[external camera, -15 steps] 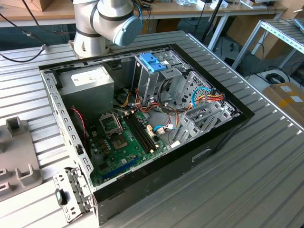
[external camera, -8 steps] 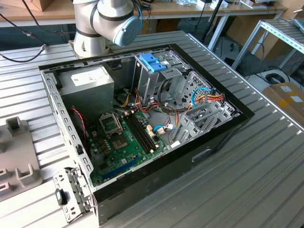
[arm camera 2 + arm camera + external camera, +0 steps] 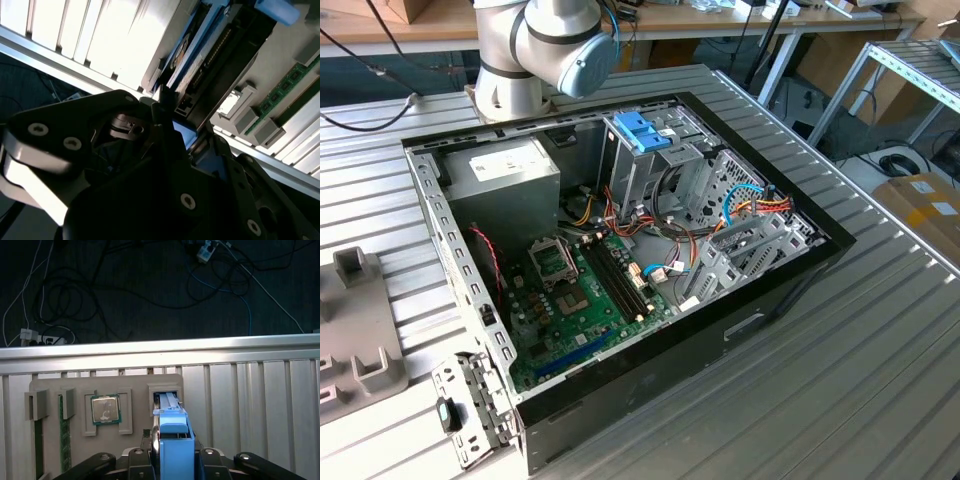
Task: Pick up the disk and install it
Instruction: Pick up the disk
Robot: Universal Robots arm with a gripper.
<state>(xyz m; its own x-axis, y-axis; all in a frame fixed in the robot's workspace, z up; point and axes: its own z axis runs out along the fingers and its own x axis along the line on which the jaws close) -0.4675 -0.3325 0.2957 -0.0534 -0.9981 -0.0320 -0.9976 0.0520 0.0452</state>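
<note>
The disk stands on edge in a slot of the grey holder tray, its blue carrier frame facing the first wrist view. My gripper straddles it, with a black finger pressed close against each side, shut on the disk. In the second wrist view the disk runs as a long blue-edged slab away from the gripper, over the tray. The open computer case lies on the metal table, with a drive cage topped by a blue latch at its far side.
The tray sits at the exterior view's left edge. It also holds a processor chip and a memory stick. The arm's base stands behind the case. Cables lie on the dark floor beyond the table edge.
</note>
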